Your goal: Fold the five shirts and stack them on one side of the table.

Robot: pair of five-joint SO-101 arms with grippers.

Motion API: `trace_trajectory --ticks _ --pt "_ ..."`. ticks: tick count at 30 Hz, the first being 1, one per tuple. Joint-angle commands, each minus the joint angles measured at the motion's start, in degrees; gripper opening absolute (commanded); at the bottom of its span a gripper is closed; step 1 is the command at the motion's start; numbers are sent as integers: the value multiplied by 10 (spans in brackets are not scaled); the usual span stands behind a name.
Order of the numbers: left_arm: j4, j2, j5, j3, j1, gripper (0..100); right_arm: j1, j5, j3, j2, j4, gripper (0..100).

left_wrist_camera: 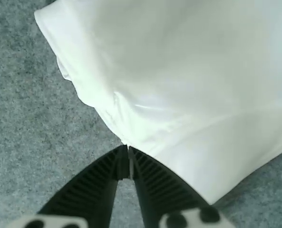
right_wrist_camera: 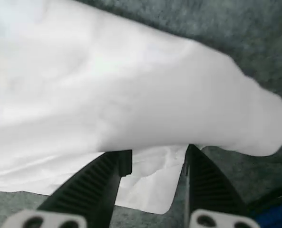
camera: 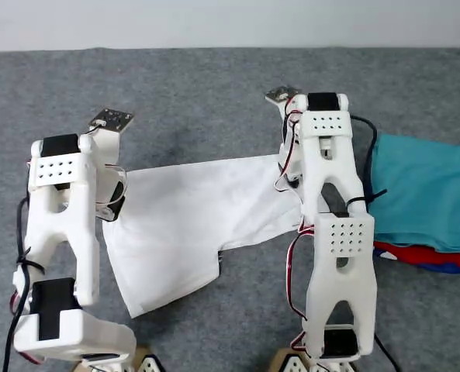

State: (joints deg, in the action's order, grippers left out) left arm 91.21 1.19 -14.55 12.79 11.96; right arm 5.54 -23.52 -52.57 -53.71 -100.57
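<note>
A white shirt (camera: 191, 221) lies partly folded on the grey cloth-covered table (camera: 198, 93), between the two arms. My left gripper (camera: 112, 198) is at the shirt's left edge. In the left wrist view its black fingers (left_wrist_camera: 107, 175) are shut, with the shirt's edge (left_wrist_camera: 179, 95) pinched at their tips. My right gripper (camera: 292, 177) is at the shirt's upper right corner. There it stands open (right_wrist_camera: 157, 159), with a rolled fold of white cloth (right_wrist_camera: 145, 95) just past its tips and a flat layer between the fingers.
A stack of folded shirts sits at the table's right side, a teal one (camera: 427, 194) on top of red and blue ones (camera: 423, 260). Bare grey table stretches along the far side and in front of the white shirt.
</note>
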Motion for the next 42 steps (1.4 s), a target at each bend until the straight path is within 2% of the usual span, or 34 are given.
trace_trajectory --ticks 1,14,19,24,29,36,42 --pt "3 -23 -4 -18 -1 6 -2 9 11 67 -24 199" --pt "-6 -22 -4 -16 -1 6 -45 7 29 10 -15 192" --pt "-6 -22 -5 -16 -1 6 -43 -7 21 3 -10 87" --pt "-6 -22 -5 -16 -1 6 -45 -22 19 6 -12 77" --pt "-5 -23 -5 -16 -1 6 -45 -51 18 11 -22 9" --pt "-4 -25 -6 -17 -1 6 -72 -62 25 66 -24 10" --pt "-5 -26 -6 -17 -1 6 -98 -113 124 137 -25 10"
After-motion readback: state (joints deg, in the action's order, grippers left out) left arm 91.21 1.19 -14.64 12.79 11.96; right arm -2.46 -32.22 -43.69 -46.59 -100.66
